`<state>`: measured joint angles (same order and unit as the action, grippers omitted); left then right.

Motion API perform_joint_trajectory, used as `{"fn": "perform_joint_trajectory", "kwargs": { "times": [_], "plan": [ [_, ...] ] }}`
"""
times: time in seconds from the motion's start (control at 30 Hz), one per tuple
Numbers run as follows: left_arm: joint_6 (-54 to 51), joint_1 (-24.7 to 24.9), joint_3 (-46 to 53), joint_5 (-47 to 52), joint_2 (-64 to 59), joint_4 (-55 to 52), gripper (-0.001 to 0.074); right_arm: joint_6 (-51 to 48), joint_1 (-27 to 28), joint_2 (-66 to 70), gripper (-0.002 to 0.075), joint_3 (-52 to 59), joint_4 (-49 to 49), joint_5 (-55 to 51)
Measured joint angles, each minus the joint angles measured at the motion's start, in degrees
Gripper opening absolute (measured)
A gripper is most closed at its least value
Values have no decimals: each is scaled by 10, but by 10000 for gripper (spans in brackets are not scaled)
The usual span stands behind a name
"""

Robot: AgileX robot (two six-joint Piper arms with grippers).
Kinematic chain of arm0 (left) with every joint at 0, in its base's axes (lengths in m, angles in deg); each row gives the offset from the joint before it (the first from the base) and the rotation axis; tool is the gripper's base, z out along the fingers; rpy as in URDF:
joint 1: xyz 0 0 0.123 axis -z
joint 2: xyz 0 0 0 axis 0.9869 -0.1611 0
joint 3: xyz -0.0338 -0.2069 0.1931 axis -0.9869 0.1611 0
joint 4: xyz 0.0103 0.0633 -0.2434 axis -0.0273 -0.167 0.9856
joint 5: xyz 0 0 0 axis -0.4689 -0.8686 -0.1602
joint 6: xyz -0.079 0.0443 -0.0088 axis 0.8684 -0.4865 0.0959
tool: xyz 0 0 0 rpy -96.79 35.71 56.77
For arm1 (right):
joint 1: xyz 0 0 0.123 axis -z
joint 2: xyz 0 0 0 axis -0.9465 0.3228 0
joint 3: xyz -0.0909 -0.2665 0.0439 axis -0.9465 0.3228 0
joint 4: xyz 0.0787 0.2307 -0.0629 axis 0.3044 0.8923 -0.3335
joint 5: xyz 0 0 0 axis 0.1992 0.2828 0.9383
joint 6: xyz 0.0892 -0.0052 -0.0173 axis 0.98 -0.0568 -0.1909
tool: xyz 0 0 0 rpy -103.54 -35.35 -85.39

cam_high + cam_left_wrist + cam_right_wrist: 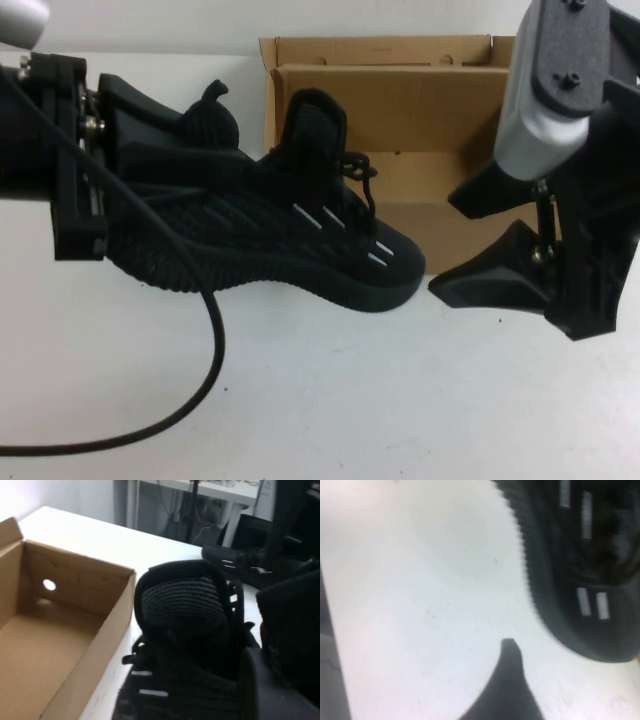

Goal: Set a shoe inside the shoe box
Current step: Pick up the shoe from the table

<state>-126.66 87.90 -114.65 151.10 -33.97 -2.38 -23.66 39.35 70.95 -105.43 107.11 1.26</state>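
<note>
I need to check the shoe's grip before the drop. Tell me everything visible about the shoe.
The shoe is a black knit sneaker with black laces, short white dashes on its side and a ridged black sole. It is tilted, toe lower and pointing toward the open right gripper, which does not touch it. The left gripper is shut on its heel end. It hangs in front of the shoe box, not inside.

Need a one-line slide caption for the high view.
Left gripper holds the shoe by its heel before the shoe box; right gripper open near the toe.
</note>
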Motion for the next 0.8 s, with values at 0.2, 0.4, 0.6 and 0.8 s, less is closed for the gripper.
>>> {"fn": "perform_joint_trajectory", "kwargs": {
  "times": [0.2,0.4,0.6,0.8],
  "plan": [
    [-15,-4,-2,-2,-4,5,66,-31,0,3,580,1,49,32],
    [-19,-4,-28,1,-28,5,65,-51,0,40,612,1,53,62],
    [-11,-4,-40,-1,-36,5,65,-87,0,79,614,-25,50,70],
    [11,-4,-40,0,-36,-21,65,-128,31,102,606,-74,65,45]
  ]
}}
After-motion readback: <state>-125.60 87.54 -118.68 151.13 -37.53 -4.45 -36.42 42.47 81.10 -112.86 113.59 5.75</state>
